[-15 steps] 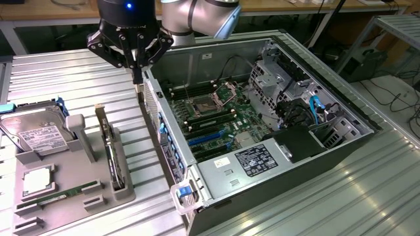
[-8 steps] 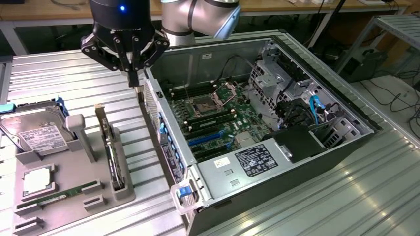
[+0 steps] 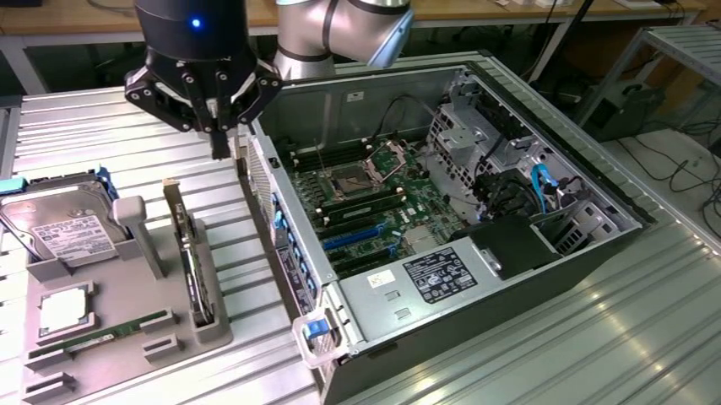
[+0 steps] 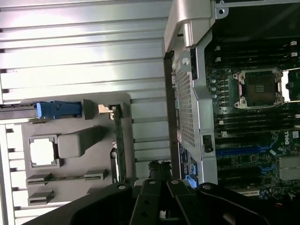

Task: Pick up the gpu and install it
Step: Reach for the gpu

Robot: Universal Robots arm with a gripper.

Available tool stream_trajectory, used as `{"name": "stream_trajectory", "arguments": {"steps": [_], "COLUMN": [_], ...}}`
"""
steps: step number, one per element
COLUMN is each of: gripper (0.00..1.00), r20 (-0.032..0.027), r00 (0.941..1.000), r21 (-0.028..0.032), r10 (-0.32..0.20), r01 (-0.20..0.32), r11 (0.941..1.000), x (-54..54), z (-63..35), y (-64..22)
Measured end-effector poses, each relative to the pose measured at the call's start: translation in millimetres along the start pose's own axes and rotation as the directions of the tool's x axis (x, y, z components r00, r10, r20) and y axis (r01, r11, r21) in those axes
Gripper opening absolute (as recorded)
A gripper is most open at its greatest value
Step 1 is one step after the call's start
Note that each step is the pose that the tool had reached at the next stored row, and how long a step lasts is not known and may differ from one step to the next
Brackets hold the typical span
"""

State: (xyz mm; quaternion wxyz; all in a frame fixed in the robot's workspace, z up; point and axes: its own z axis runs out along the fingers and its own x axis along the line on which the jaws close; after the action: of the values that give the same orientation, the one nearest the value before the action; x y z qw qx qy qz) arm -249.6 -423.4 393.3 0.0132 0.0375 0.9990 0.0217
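Note:
The gpu (image 3: 192,253) is a thin green card standing on edge in a slot of the grey holder (image 3: 124,278), at the exterior view's left. In the wrist view the gpu (image 4: 119,147) appears edge-on with its silver bracket end toward the ribbed table. My gripper (image 3: 218,150) hangs above the table just beyond the card's far end, between the holder and the open computer case (image 3: 474,219). Its fingers are shut with nothing between them. The gripper (image 4: 159,171) shows its black linkage, apart from the card.
The case lies open with the motherboard (image 3: 360,186), CPU socket (image 4: 260,89) and blue card slots (image 3: 355,236) exposed. The holder also carries a hard drive (image 3: 56,224), a CPU chip (image 3: 64,308) and a RAM stick (image 3: 107,333). Ribbed metal table (image 4: 84,47) surrounds everything.

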Motion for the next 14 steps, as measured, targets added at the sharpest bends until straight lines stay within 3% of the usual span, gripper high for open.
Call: {"name": "stream_trajectory", "arguments": {"steps": [8,14], "gripper": [0.11,0.11], "r20": [0.0011,0.0003], "r00": [1.0,1.0], "r21": [-0.0011,-0.0093], "r10": [0.0,-0.004], "r01": [0.0,0.004], "r11": [1.0,0.9999], "x": [19.1,38.2], "z": [-0.8,-1.3], "y": [-11.6,-19.9]}}
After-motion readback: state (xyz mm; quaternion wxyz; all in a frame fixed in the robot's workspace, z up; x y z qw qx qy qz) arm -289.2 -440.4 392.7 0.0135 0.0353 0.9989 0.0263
